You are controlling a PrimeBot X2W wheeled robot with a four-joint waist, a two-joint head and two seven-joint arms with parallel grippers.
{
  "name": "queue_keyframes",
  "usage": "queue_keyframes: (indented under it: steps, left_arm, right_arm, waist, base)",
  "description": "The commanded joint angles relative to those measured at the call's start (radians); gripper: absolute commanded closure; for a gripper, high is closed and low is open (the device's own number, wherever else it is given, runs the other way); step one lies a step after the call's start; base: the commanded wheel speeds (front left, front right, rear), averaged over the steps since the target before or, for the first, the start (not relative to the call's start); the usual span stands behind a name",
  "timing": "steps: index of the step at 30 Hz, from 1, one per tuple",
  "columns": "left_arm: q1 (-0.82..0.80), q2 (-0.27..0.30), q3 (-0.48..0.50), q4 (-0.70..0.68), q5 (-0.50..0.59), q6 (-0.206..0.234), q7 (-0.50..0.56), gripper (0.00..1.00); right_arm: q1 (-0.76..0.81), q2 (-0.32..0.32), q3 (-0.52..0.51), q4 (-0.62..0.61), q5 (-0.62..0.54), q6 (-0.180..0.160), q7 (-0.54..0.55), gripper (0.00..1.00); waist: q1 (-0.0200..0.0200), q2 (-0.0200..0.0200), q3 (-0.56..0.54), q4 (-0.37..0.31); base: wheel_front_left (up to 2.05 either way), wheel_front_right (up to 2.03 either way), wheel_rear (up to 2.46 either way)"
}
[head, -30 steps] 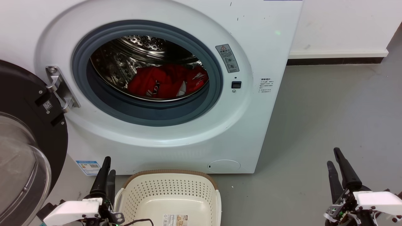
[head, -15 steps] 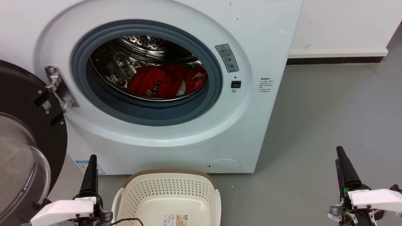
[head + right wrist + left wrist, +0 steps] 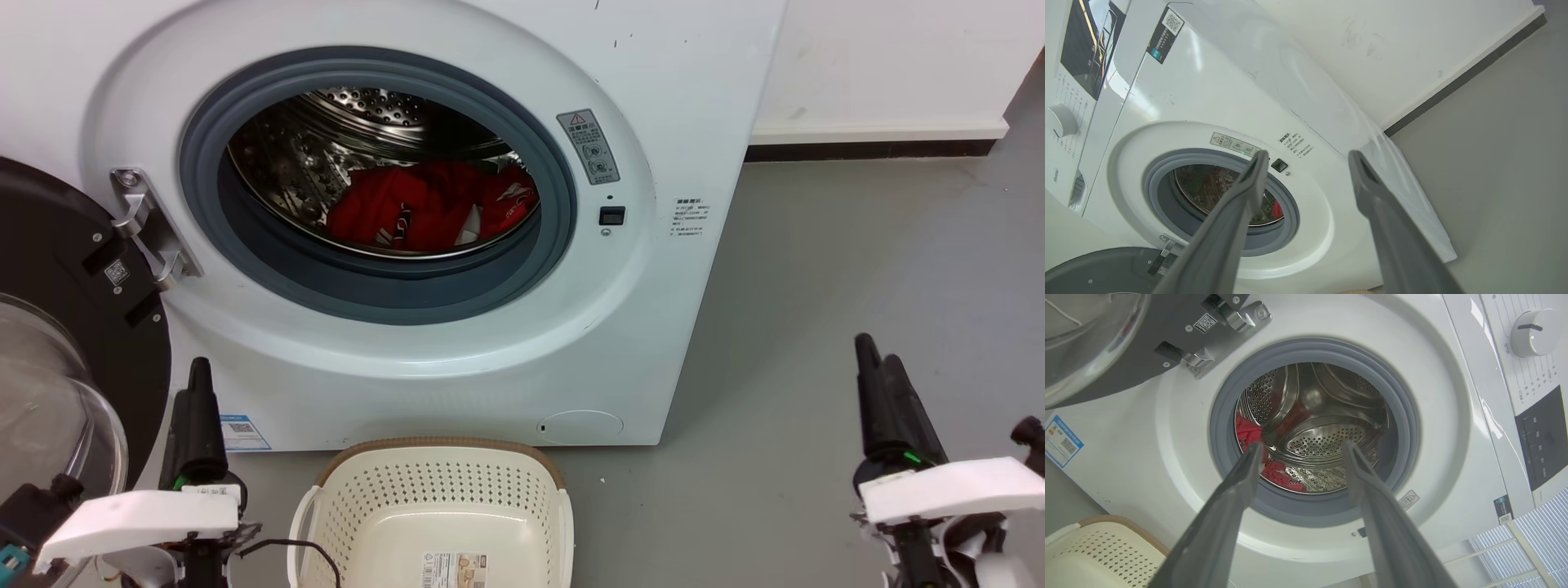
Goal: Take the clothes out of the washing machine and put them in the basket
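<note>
The washing machine [image 3: 669, 82] stands open, and the red clothes [image 3: 433, 208] lie heaped in its steel drum. Below it on the floor sits the cream basket [image 3: 441, 447] with nothing in it. My left gripper [image 3: 198, 371] hangs left of the basket, fingers pointing up at the machine's front. The left wrist view looks between its open fingers [image 3: 1302, 451] into the drum, with the clothes [image 3: 1249, 433] at the drum's left side. My right gripper [image 3: 878, 353] is over the floor right of the machine, open [image 3: 1309, 157], with the clothes [image 3: 1277, 209] far off.
The dark door with its glass bowl [image 3: 49, 245] swings out at the left, close beside my left arm. Grey floor [image 3: 857, 245] stretches right of the machine to a white wall with a dark skirting. The basket [image 3: 1094, 551] is at the left wrist view's lower left.
Both grippers have risen in the head view; the left one has also moved left, away from the basket. The camera has shifted slightly. Clothes and basket have not moved.
</note>
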State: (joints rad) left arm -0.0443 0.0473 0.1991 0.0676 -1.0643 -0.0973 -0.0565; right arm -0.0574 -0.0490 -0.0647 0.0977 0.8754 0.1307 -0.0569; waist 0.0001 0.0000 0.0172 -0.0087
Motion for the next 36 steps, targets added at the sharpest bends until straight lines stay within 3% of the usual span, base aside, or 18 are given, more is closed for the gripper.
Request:
queue_keyframes:
  steps: [1, 15, 18, 23, 29, 36]
  left_arm:
    - [-0.010, 0.002, -0.010, -0.052, 0.070, 0.020, -0.013, 0.00]
    - [0.020, 0.003, -0.126, -0.143, 0.394, 0.138, -0.055, 0.00]
    - [0.032, 0.003, -0.151, -0.133, 0.430, 0.151, -0.064, 0.00]
    - [0.044, 0.003, -0.161, -0.115, 0.459, 0.124, -0.078, 0.00]
    - [0.047, 0.006, -0.173, -0.143, 0.605, 0.163, -0.097, 0.00]
    - [0.055, 0.049, -0.254, -0.163, 0.705, 0.220, -0.114, 0.00]
  right_arm:
    - [-0.025, -0.002, 0.029, -0.049, -0.084, 0.000, -0.012, 0.00]
    - [-0.010, -0.002, 0.073, -0.103, -0.368, 0.000, -0.054, 0.00]
    - [-0.010, -0.002, 0.080, -0.106, -0.416, 0.000, -0.063, 0.00]
    - [-0.005, -0.002, 0.097, -0.108, -0.490, 0.000, -0.078, 0.00]
    - [0.002, -0.002, 0.101, -0.097, -0.592, 0.000, -0.096, 0.00]
    - [0.006, -0.002, 0.103, -0.094, -0.676, 0.000, -0.114, 0.00]
  waist:
    - [-0.0001, 0.0000, 0.002, -0.001]
    - [-0.0001, 0.0000, 0.006, -0.007]
    - [-0.0001, 0.0000, 0.006, -0.008]
    - [-0.0001, 0.0000, 0.004, -0.010]
    - [-0.0001, 0.0000, 0.005, -0.015]
    - [-0.0001, 0.0000, 0.011, -0.017]
  base:
    - [0.00, 0.00, 0.00]
    - [0.00, 0.00, 0.00]
    - [0.00, 0.00, 0.00]
    - [0.00, 0.00, 0.00]
    - [0.00, 0.00, 0.00]
    - [0.00, 0.00, 0.00]
